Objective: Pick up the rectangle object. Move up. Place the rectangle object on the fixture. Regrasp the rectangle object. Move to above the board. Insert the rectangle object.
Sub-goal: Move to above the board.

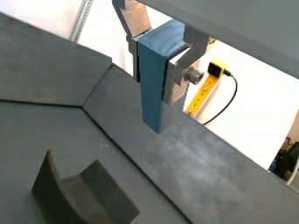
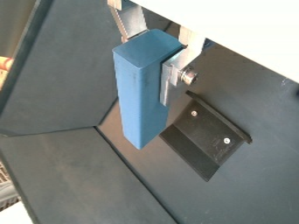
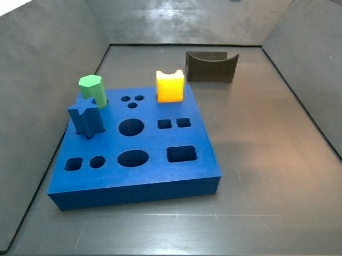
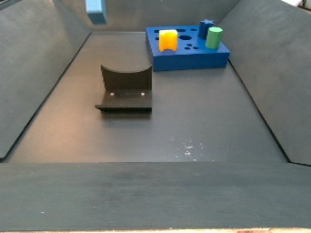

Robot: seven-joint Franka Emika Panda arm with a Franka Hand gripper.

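Looking through both wrist views, we see the gripper point(image 1: 163, 66) raised well above the dark floor, its silver fingers point(image 2: 177, 70) clamped on the upper part of the rectangle object point(image 2: 145, 87), a grey-blue bar that hangs tilted below them with its lower end free in the air. Beneath it in a wrist view lies the fixture point(image 2: 207, 137), a dark bracket with a notched upright, apart from the bar; we also see it low in the other wrist picture point(image 1: 77, 192). In a side view the fixture point(image 4: 125, 89) stands on the floor in the middle of the bin, and only the lower tip of the bar point(image 4: 95, 9) shows at the upper edge, high above the floor. Farther back sits the board point(image 4: 188, 47), carrying a yellow block point(image 4: 166, 40) and a green peg point(image 4: 214, 37). In a side view the board point(image 3: 134, 150) lies nearest, with a dark blue peg point(image 3: 86, 122) on it, and the fixture point(image 3: 210, 66) beyond.
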